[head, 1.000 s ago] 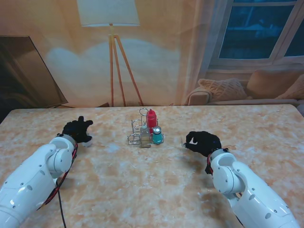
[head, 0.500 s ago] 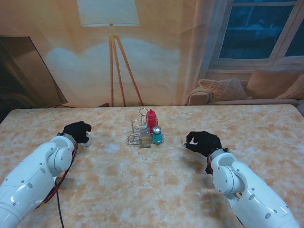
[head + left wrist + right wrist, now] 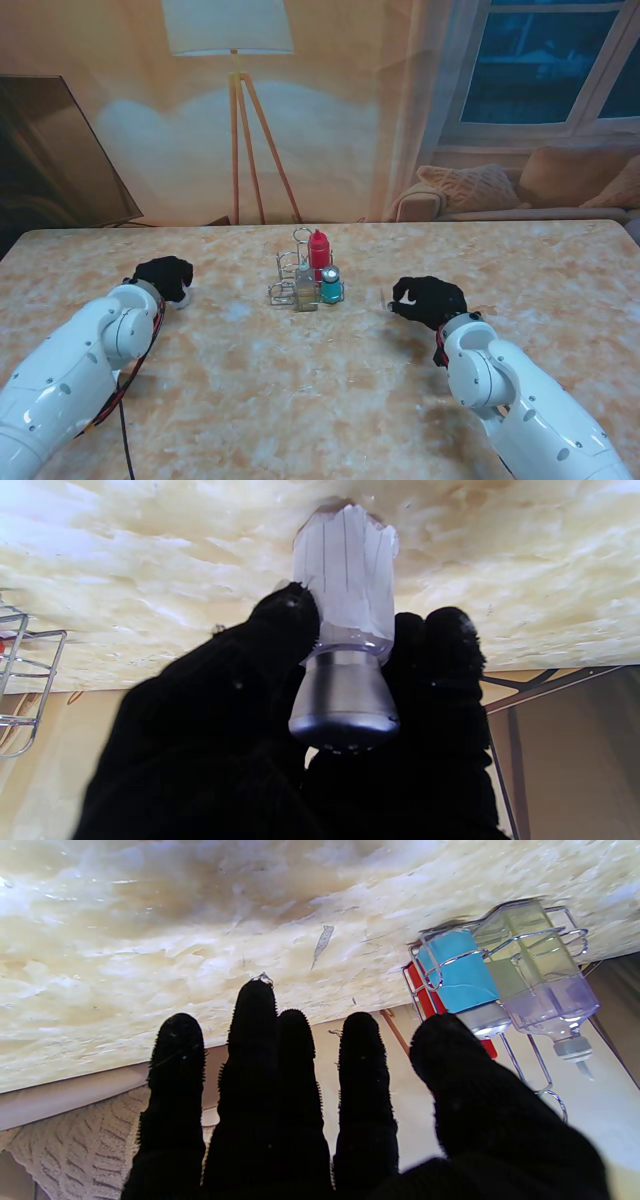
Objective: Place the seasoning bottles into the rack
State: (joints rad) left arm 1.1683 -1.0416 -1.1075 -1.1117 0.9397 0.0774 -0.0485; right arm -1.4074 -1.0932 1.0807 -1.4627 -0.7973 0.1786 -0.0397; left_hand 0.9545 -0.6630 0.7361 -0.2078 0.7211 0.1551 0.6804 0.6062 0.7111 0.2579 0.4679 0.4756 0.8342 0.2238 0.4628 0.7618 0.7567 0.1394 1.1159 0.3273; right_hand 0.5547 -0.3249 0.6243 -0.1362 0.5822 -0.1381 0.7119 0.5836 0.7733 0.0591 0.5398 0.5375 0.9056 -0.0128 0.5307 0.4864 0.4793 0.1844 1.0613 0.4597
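Between left hand (image 3: 280, 720) fingers (image 3: 287, 625): white shaker (image 3: 347, 590) with silver cap, gripped, base on worktop (image 3: 330, 380). Rack (image 3: 300, 275) well apart, to right of those fingers, held red bottle (image 3: 319, 250), teal shaker (image 3: 330, 285), clear bottle (image 3: 305, 285). Right hand (image 3: 428, 298) near rack, fingers (image 3: 255, 1040) spread, holding nothing.

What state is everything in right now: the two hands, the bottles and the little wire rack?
Left hand: shut on white shaker.
Right hand: open, holding nothing.
Red bottle, teal shaker, clear bottle: upright in rack.
Wire rack: one slot free.
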